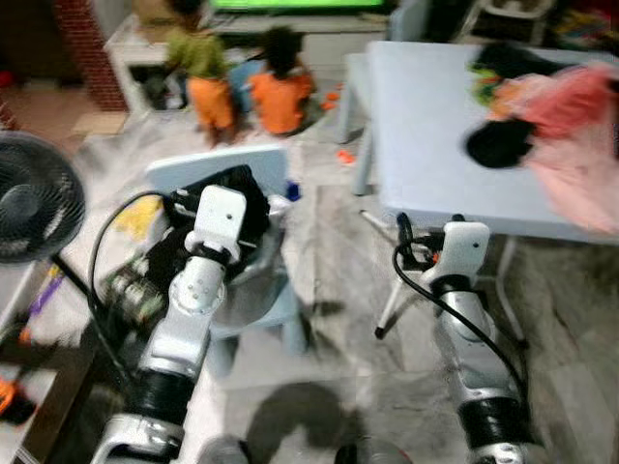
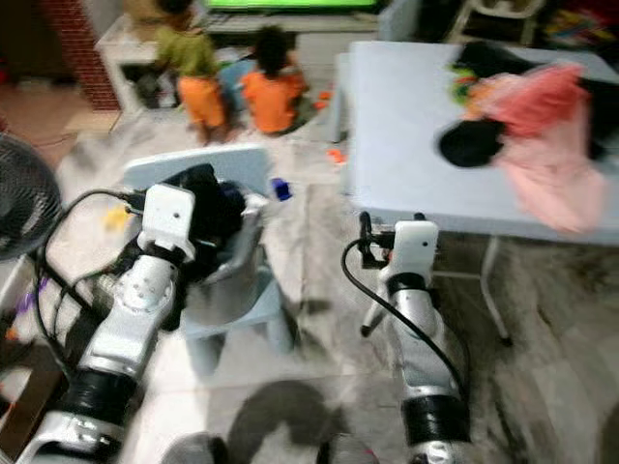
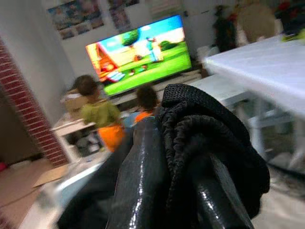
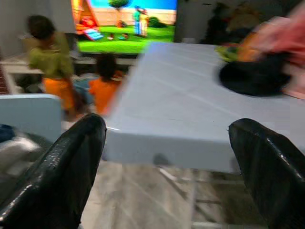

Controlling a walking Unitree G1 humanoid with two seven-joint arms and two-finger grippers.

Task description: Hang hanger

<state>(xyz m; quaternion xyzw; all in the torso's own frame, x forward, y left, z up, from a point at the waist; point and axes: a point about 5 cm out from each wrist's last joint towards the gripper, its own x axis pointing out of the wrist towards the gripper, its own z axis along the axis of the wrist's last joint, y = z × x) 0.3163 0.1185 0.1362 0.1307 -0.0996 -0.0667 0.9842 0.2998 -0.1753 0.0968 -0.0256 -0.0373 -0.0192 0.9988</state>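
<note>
The left gripper (image 3: 183,191) was clamped on a bunched black garment (image 3: 209,129), its two glossy black fingers (image 3: 143,181) pressed against the fabric and holding it up over a small pale blue chair (image 1: 253,174). A grey tub stood on that chair's seat. The right gripper (image 4: 167,157) hung spread wide with nothing between its fingers (image 4: 62,167), pointed at the near edge of a pale blue table (image 4: 181,114). On the table's far side lay a black cap-like item (image 4: 255,76) beside pink clothes (image 1: 571,135). No hanger could be made out in the blurred frames. Two children in orange (image 1: 280,92), one standing and one sitting on the floor, were before a television (image 3: 143,52), well beyond the chair. A black fan (image 1: 34,198) stood at the robot's left
</note>
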